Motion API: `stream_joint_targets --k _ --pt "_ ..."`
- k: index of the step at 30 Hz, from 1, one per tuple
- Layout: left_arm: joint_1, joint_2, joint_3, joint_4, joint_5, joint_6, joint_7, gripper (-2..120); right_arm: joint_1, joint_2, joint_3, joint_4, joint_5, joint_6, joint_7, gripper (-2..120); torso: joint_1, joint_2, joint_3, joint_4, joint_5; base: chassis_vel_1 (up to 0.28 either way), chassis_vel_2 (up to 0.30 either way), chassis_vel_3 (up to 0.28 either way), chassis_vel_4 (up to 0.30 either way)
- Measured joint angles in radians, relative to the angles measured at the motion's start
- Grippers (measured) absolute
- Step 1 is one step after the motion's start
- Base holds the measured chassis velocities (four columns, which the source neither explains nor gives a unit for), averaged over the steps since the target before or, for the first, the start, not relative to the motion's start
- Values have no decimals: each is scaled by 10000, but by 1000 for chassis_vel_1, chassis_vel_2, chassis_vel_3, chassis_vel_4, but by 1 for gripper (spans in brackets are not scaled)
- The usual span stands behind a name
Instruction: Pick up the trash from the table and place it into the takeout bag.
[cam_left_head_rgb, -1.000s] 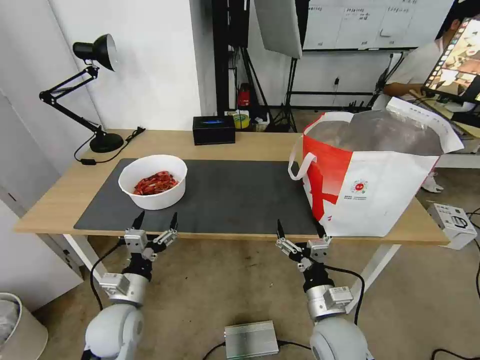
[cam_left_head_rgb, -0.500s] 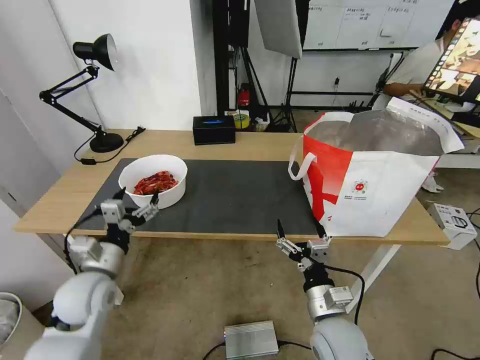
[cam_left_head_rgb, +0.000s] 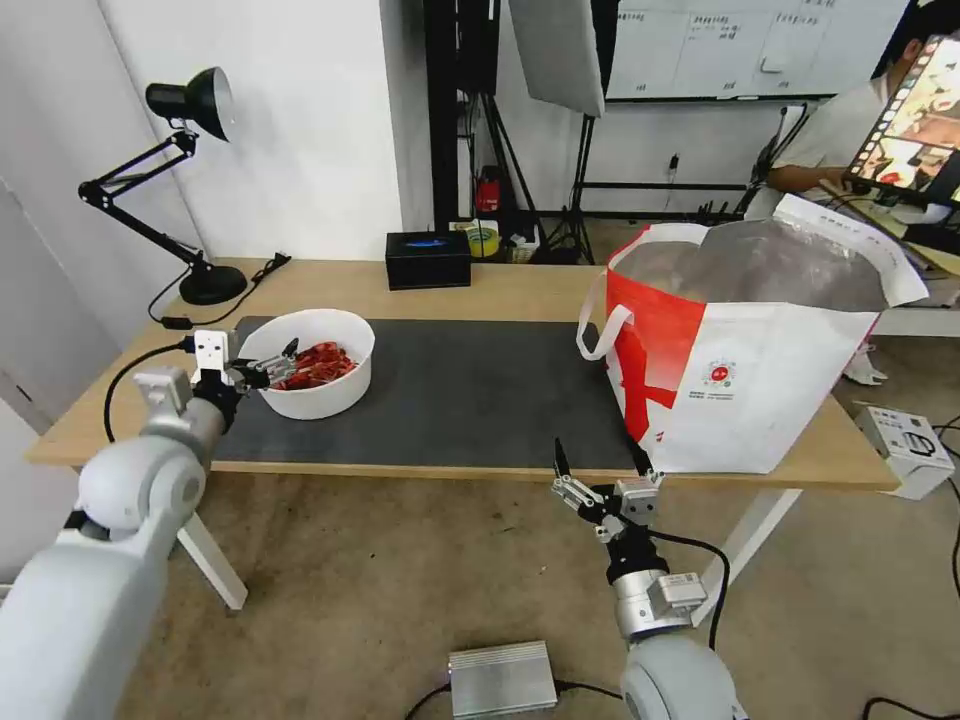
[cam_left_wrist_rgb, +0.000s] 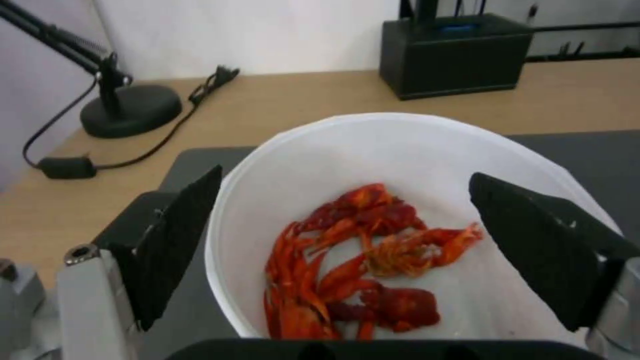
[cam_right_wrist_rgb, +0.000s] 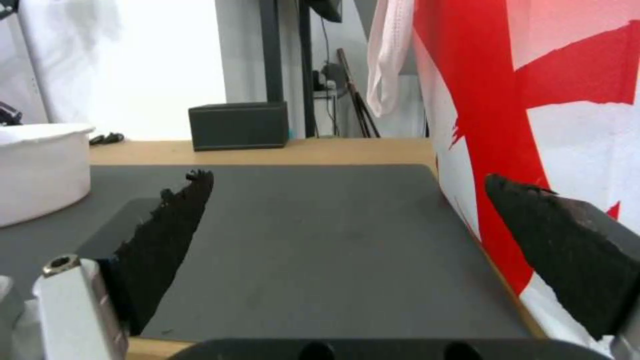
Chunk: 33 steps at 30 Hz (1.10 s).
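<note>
A white bowl (cam_left_head_rgb: 312, 398) of red shells (cam_left_head_rgb: 313, 364) stands on the dark grey mat (cam_left_head_rgb: 470, 390) at the left of the table (cam_left_head_rgb: 520, 288). My left gripper (cam_left_head_rgb: 268, 366) is open at the bowl's left rim, pointing across it. In the left wrist view the bowl (cam_left_wrist_rgb: 373, 122) and its shells (cam_left_wrist_rgb: 360, 260) lie between the spread fingers of the left gripper (cam_left_wrist_rgb: 345, 176). The takeout bag (cam_left_head_rgb: 745, 385) stands open at the table's right end. Below the front edge beside it, my right gripper (cam_left_head_rgb: 598, 455) stays open, facing the mat and the bag (cam_right_wrist_rgb: 533, 75).
A black desk lamp (cam_left_head_rgb: 190, 190) stands at the back left, its base (cam_left_wrist_rgb: 130, 110) and cord behind the bowl. A black box (cam_left_head_rgb: 428, 260) sits at the back middle. The mat's middle lies bare. A grey unit (cam_left_head_rgb: 500, 678) rests on the floor.
My left arm has risen from under the table's front edge and swung left and up to the bowl's rim. The right arm, the bowl and the bag have not moved.
</note>
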Motion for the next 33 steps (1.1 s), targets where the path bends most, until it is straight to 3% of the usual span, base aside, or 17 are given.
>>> stream_joint_targets --k 1,4,9,21,33 --pt "0 0 0 0 0 0 0 100 0 0 0 0 0 0 0 100 0 0 0 0 0 0 0 0 0" --pt "-918 68 260 493 -713 893 -479 100 0 0 0 0 0 -1 0 100 -1 0 0 0 1 0 0 0 0" --pt "-1838 128 558 1089 -1572 1512 -1183 100 0 0 0 1 0 -2 0 100 0 1 0 -2 3 0 0 0 0" --pt "-2486 55 1124 2386 -1796 1502 -1305 100 0 0 0 1 0 -2 0 100 -2 0 -1 0 0 0 0 0 0" --pt "-3216 68 1967 3543 -1435 1441 -983 100 0 0 0 1 0 -2 0 100 -1 1 -1 -1 1 0 0 0 0"
